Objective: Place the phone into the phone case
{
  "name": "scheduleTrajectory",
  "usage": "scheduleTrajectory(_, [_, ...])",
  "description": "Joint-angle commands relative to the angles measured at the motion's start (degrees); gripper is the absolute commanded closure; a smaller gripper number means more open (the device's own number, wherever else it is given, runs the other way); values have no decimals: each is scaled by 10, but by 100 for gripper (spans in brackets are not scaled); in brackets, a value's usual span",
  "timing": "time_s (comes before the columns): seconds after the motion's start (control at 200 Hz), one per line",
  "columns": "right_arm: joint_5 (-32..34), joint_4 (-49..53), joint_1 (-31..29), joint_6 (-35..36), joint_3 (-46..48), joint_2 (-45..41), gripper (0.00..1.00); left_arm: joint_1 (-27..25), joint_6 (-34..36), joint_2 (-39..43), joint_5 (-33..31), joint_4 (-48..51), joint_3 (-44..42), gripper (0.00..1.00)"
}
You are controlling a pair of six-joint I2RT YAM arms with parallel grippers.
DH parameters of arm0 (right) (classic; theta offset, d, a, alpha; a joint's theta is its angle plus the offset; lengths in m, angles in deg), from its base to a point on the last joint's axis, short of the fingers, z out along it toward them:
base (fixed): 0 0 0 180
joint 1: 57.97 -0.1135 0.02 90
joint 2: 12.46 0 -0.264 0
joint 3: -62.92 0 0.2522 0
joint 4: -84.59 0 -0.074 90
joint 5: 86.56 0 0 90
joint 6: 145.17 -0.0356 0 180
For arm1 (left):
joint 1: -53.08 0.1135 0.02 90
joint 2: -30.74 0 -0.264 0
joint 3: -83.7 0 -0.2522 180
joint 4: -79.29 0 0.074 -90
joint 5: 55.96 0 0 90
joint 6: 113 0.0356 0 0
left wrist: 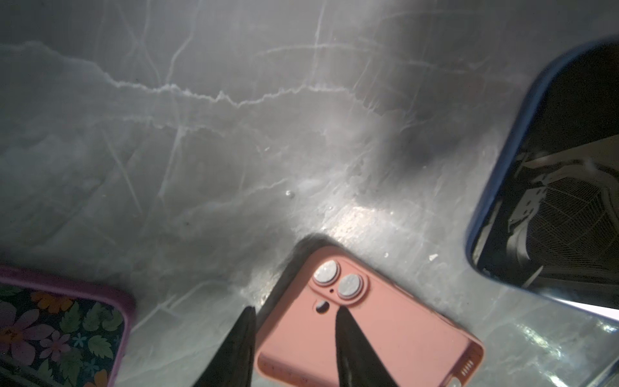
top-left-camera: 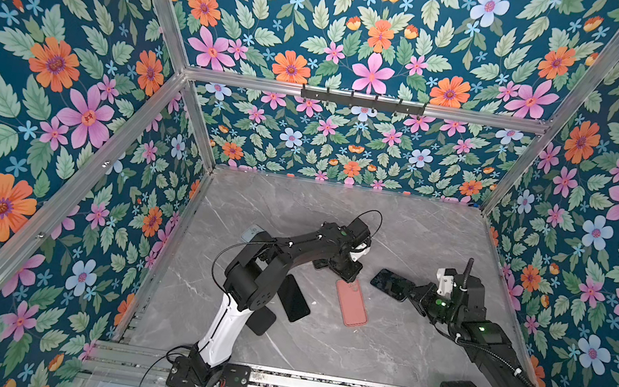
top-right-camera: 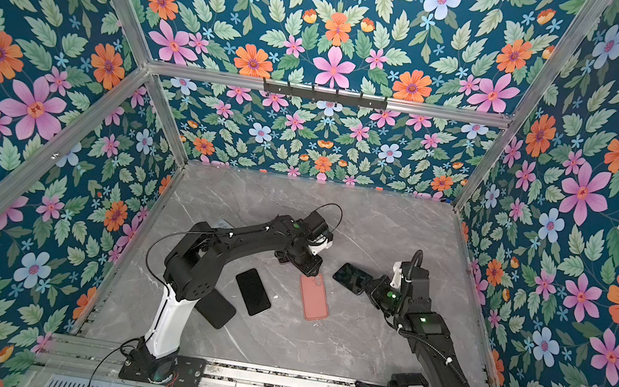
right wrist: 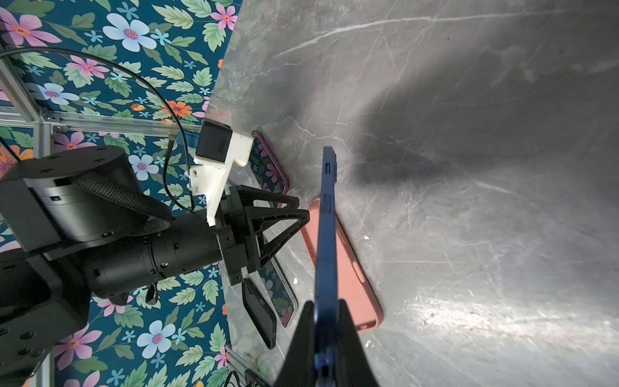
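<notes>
The pink phone case (top-left-camera: 351, 303) (top-right-camera: 313, 297) lies flat in the middle of the grey marble table. My left gripper (top-left-camera: 346, 272) (top-right-camera: 307, 265) (left wrist: 295, 311) is down at the case's far end, by the camera cut-outs. It is open, with one finger beside the phone case (left wrist: 385, 335) and the other over it. The blue-edged phone (top-left-camera: 390, 284) (top-right-camera: 349, 276) (left wrist: 552, 167) hangs just right of the case. My right gripper (top-left-camera: 411, 294) (top-right-camera: 369, 286) (right wrist: 326, 303) is shut on its near end. The wrist view shows this phone (right wrist: 326, 217) edge-on above the case (right wrist: 351, 278).
A black phone (top-left-camera: 295, 299) (top-right-camera: 253, 291) and another dark slab (top-left-camera: 262, 320) (top-right-camera: 216, 308) lie left of the case, under the left arm. A purple-rimmed phone (left wrist: 60, 328) (right wrist: 271, 164) lies further back left. Floral walls enclose the table (top-left-camera: 379, 353).
</notes>
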Motion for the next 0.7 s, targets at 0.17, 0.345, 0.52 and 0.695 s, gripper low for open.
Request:
scheduleTrajectory(0.17, [2,-27,-1,7,-6,1,100,0,2,-15,-11,2,5,64])
scheduleTrajectory(0.345, [2,-26,0,8,-6,-1,100,0,-6,-21,-18,-1,5,71])
scheduleTrajectory(0.52, [2,-18,0,14,-10,-6,100,0,-14,-22,-29,0,0,78])
scheduleTrajectory(0.695, [4,-2,0,28,-19,-12,100,0,-23,-21,-31,-3,-8,82])
